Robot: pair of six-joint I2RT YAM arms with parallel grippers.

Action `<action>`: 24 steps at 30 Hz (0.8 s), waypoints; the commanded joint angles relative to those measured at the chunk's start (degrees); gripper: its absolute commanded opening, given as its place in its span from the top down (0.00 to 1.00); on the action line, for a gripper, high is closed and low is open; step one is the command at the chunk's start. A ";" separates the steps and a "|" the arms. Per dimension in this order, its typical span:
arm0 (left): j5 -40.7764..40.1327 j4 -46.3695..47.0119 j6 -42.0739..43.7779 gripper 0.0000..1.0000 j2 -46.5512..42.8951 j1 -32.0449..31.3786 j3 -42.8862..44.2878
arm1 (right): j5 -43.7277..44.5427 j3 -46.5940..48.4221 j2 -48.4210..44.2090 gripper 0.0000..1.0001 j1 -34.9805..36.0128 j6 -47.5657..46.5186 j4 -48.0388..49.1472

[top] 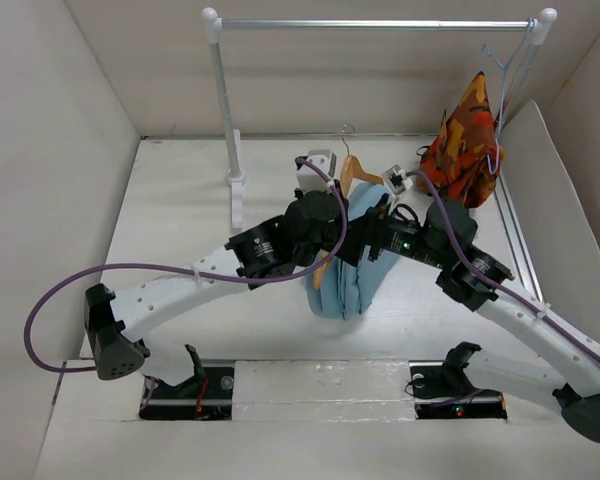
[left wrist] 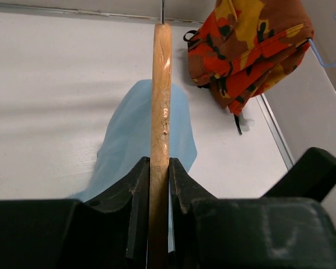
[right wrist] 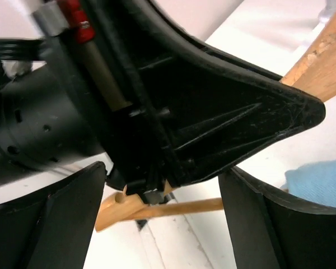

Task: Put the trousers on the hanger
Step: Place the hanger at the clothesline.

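Observation:
My left gripper (left wrist: 159, 163) is shut on the wooden hanger (left wrist: 161, 84), whose tan bar runs straight up between the jaws. In the top view the hanger (top: 357, 173) is held above the table's centre with its hook pointing away. The light-blue trousers (top: 357, 285) hang from the hanger and show as blue cloth (left wrist: 129, 140) below the bar. My right gripper (right wrist: 162, 224) is open. Its fingers straddle the left gripper's black body, with the hanger's end (right wrist: 120, 206) beyond them. It holds nothing.
An orange-red patterned garment (top: 468, 140) hangs on a thin wire hanger at the right end of the clothes rail (top: 380, 23). The rail's white post (top: 225, 100) stands at the back left. Small white boxes (top: 320, 160) sit on my arms. Walls close in on both sides.

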 commanded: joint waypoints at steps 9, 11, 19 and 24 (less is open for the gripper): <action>-8.54 14.48 -5.00 1.00 -4.27 -3.73 -3.76 | 9.69 -5.94 0.70 0.14 7.51 8.29 5.06; -7.93 15.27 -4.39 1.00 -4.70 -3.73 -3.49 | 10.57 -8.05 -0.35 0.30 8.39 9.87 9.96; -3.46 13.35 -4.55 1.00 -7.08 -0.66 -2.89 | 15.49 -5.26 -1.50 0.97 10.23 8.03 8.23; 4.28 10.27 -2.63 0.80 -7.52 3.82 5.10 | 14.63 0.89 -0.19 1.00 8.22 4.52 9.02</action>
